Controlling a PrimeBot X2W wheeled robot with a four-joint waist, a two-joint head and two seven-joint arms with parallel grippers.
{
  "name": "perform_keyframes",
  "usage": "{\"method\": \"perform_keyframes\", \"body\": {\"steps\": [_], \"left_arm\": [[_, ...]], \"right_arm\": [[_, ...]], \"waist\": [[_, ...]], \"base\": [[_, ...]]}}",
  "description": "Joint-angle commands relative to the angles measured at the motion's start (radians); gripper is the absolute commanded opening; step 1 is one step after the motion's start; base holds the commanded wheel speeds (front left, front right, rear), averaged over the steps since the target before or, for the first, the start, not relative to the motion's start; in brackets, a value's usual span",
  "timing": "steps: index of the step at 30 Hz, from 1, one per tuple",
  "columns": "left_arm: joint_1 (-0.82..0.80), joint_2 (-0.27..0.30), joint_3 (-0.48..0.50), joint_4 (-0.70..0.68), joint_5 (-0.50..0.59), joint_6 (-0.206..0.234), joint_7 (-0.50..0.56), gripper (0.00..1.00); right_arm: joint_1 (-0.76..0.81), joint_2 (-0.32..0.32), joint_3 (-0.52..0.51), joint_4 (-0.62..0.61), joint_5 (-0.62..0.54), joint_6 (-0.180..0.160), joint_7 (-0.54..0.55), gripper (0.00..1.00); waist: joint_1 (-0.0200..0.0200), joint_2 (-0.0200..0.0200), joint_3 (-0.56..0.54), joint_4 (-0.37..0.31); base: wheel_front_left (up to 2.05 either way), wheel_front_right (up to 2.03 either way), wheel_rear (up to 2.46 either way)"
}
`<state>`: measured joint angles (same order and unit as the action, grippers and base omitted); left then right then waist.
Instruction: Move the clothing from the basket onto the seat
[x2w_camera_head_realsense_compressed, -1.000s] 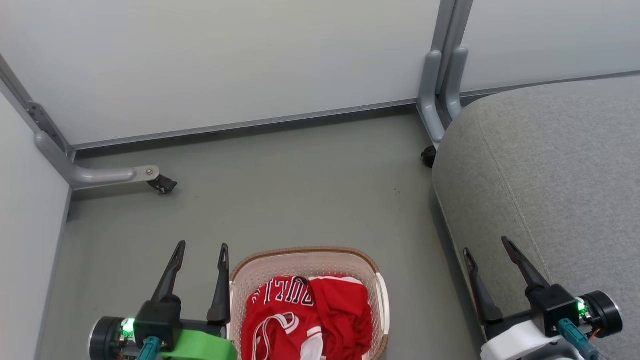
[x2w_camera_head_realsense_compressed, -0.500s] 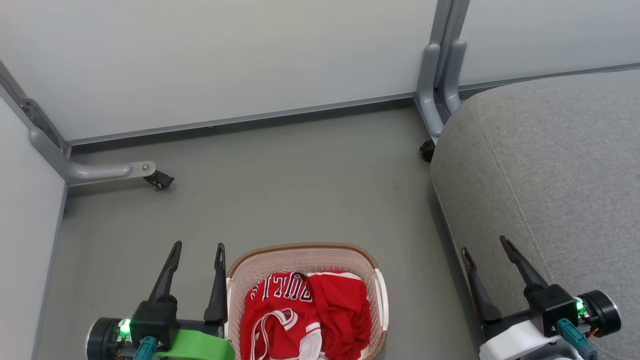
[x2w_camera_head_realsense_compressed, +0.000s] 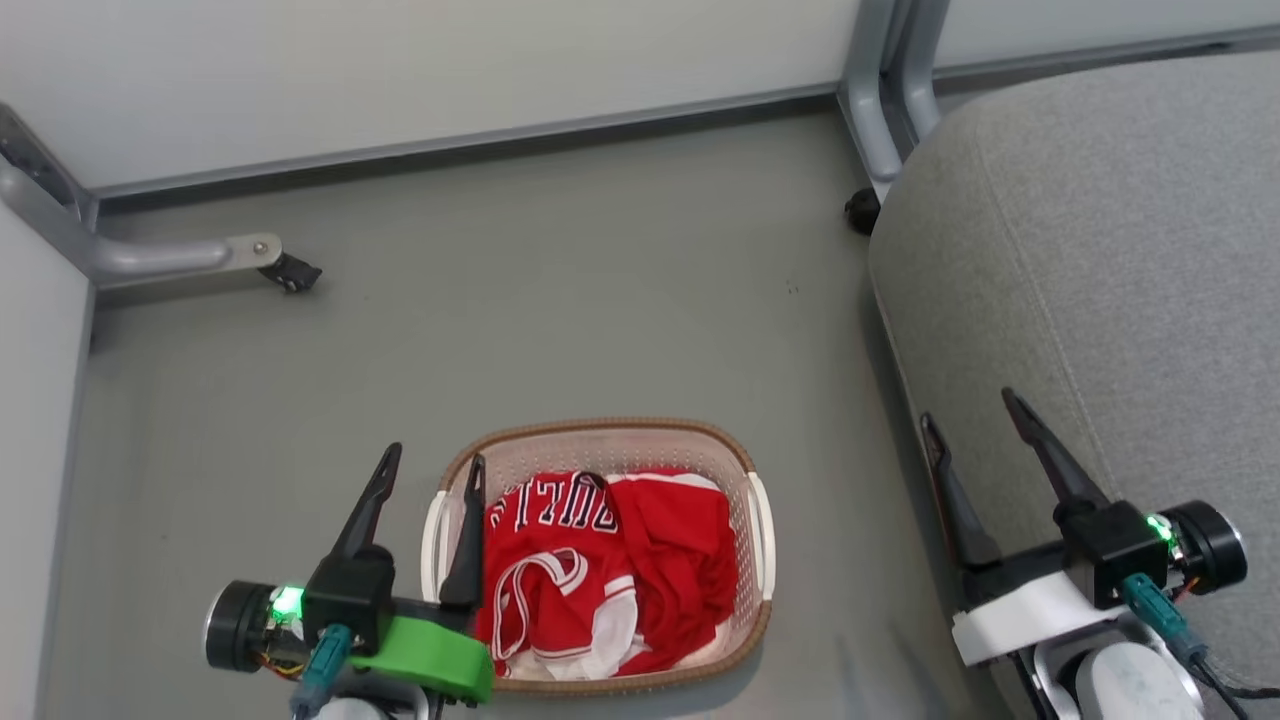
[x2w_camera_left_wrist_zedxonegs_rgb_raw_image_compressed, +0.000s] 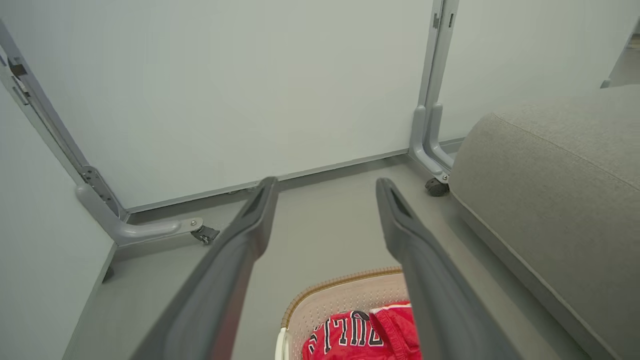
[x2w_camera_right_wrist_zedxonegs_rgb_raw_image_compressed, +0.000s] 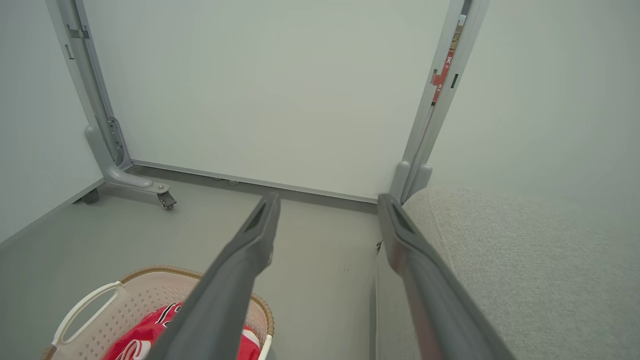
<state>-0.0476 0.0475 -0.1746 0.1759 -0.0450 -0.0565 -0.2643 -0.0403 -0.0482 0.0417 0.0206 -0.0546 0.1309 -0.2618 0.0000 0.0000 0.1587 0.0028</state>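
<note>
Head view: the clothing (x2w_camera_head_realsense_compressed: 610, 570) is being seen lying in the basket (x2w_camera_head_realsense_compressed: 600, 432) at 6 o'clock, with the seat (x2w_camera_head_realsense_compressed: 1100, 250) at 3. Left wrist view: the left gripper (x2w_camera_left_wrist_zedxonegs_rgb_raw_image_compressed: 326, 200) is being held wide open, empty. Right wrist view: the right gripper (x2w_camera_right_wrist_zedxonegs_rgb_raw_image_compressed: 328, 200) likewise. A bunched fold is probably best pinched, clear of the basket.

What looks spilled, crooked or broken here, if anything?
Nothing stands out. The red sports clothing lies crumpled but wholly inside the upright oval cream plastic basket on the grey floor; the light-grey fabric seat looks intact.
</note>
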Motion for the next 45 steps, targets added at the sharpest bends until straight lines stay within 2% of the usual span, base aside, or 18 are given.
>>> {"method": "perform_keyframes", "body": {"steps": [1,8,18,23,29,39,45], "left_arm": [[-0.036,0.006,-0.005,0.023,0.007,-0.011,-0.001,1.0],[-0.191,0.031,-0.044,0.179,0.049,-0.042,0.0,1.0],[-0.462,0.108,-0.268,0.455,0.124,-0.073,0.0,1.0],[-0.585,0.151,-0.426,0.574,0.163,-0.075,0.0,1.0],[-0.717,0.191,-0.629,0.724,0.19,-0.075,0.0,1.0],[-0.85,0.21,-0.82,0.928,0.204,-0.075,0.0,1.0],[-0.92,0.207,-0.871,1.024,0.228,-0.072,0.004,1.0]], "right_arm": [[-0.028,-0.004,-0.004,-0.007,-0.008,0.0,-0.005,1.0],[-0.125,-0.003,-0.02,-0.025,0.0,0.0,-0.005,1.0],[-0.253,-0.004,-0.019,-0.047,0.02,0.0,-0.005,1.0],[-0.29,-0.003,-0.012,-0.056,0.041,0.0,-0.005,1.0],[-0.323,-0.003,0.004,-0.06,0.065,0.0,-0.005,1.0],[-0.345,-0.003,0.036,-0.069,0.13,0.0,-0.005,1.0],[-0.366,-0.003,0.042,-0.078,0.152,0.0,-0.005,1.0]], "waist": [[0.0,0.0,0.107,-0.01],[0.0,0.0,0.269,-0.021],[0.0,0.0,0.471,-0.05],[0.0,0.0,0.553,-0.084],[0.0,0.0,0.634,-0.134],[0.0,0.0,0.72,-0.196],[0.0,0.0,0.768,-0.208]], "base": [[0.0,0.0,0.0],[0.0,0.0,0.0],[0.0,0.0,0.0],[0.0,0.0,0.0],[0.0,0.0,0.0],[0.0,0.0,0.0],[0.0,0.0,0.0]]}}
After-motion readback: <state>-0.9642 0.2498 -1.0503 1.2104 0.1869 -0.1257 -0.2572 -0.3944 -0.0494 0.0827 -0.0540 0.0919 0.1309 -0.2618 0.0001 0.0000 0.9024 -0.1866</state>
